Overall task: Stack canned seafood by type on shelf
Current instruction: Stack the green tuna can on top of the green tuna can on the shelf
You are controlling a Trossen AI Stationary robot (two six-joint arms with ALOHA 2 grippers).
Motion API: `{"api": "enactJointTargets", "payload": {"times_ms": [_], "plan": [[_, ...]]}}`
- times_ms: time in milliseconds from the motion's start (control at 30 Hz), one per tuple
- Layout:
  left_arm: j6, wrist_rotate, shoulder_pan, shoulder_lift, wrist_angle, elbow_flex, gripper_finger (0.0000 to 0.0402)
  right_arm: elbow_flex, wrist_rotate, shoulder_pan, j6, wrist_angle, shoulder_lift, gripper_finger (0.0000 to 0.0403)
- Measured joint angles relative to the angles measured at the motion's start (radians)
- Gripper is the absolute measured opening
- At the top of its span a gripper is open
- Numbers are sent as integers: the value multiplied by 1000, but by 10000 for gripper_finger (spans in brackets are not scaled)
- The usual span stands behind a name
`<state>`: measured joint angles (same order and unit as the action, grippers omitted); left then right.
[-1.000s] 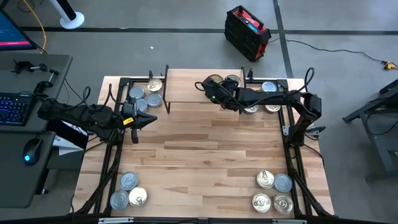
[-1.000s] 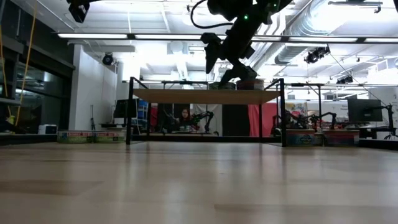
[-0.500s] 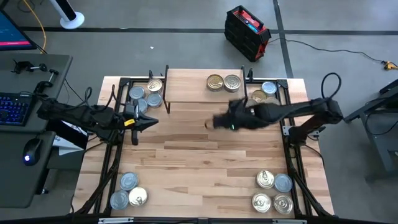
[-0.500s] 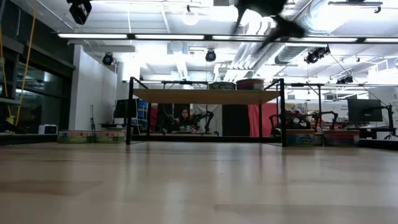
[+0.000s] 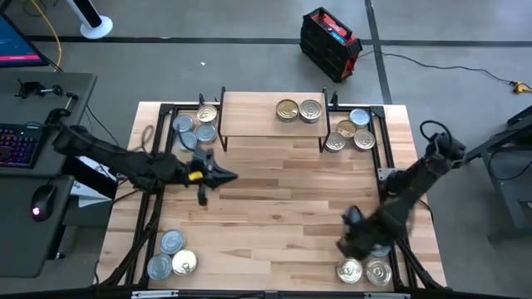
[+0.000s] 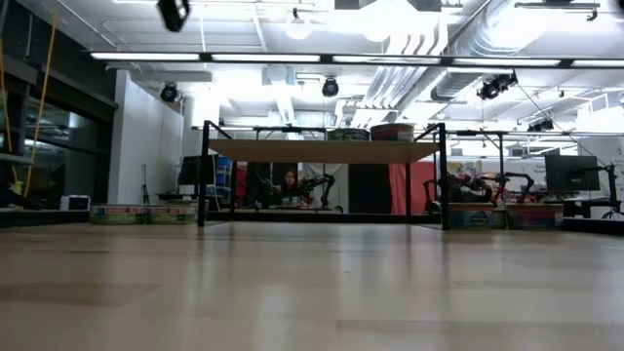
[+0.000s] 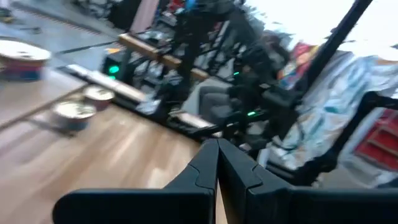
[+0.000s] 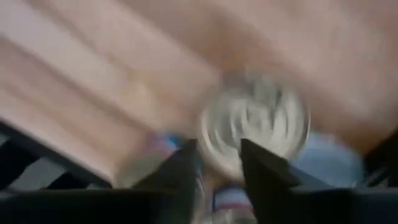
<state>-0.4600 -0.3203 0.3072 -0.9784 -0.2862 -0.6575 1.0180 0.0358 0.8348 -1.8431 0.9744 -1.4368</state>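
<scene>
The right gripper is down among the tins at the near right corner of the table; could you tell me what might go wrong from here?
1. The right gripper descends into a tight cluster of tins; it may knock neighbours.
2. Its wrist view shows the fingers off-centre to the gold-lidded tin, so a grasp could slip.
3. The left gripper, shut, reaches over mid-table, possibly crossing the return path to the shelf.

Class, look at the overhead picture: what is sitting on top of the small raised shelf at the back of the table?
Two gold-lidded tins sit side by side near the right end of the shelf; the rest of its board is bare. Whatever lies beneath the board is covered from above.
</scene>
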Motion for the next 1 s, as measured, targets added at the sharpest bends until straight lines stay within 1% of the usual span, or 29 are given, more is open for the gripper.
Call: {"api": "enactJointTargets", "payload": {"times_ms": [33,67,100,133,200,300,400,500,567,667,733,800,900,1000], "plan": [[-3,-3,14,-43,-55,0,0,-42,-4,41,-58,-48,24,39],[-9,-5,29,-86,-99,0,0,-84,-14,75,-106,-88,47,20],[-10,-6,44,-131,-137,0,0,-119,-29,102,-145,-110,68,12],[-10,-9,58,-172,-168,-1,0,-150,-39,122,-178,-120,90,14],[-15,-28,91,-245,-167,-21,0,-194,-62,132,-198,-119,124,15],[-35,-50,132,-337,-89,-103,0,-235,-122,115,-134,-122,144,3],[-19,-51,163,-404,88,-213,0,-261,-127,79,-66,-143,142,3],[1,-66,175,-428,290,-320,0,-269,-119,55,7,-172,141,1],[2,-123,171,-410,434,-392,0,-264,-144,47,23,-171,141,1],[24,-263,145,-352,637,-496,0,-233,-215,32,47,-179,141,0],[28,-334,118,-309,777,-539,0,-214,-253,12,62,-178,141,0],[-17,-365,86,-267,883,-552,0,-195,-274,-13,74,-185,141,0],[-146,-366,45,-214,1047,-551,0,-177,-295,-53,101,-200,141,0],[-264,-366,27,-190,1237,-551,0,-162,-312,-93,122,-221,141,0]]}}
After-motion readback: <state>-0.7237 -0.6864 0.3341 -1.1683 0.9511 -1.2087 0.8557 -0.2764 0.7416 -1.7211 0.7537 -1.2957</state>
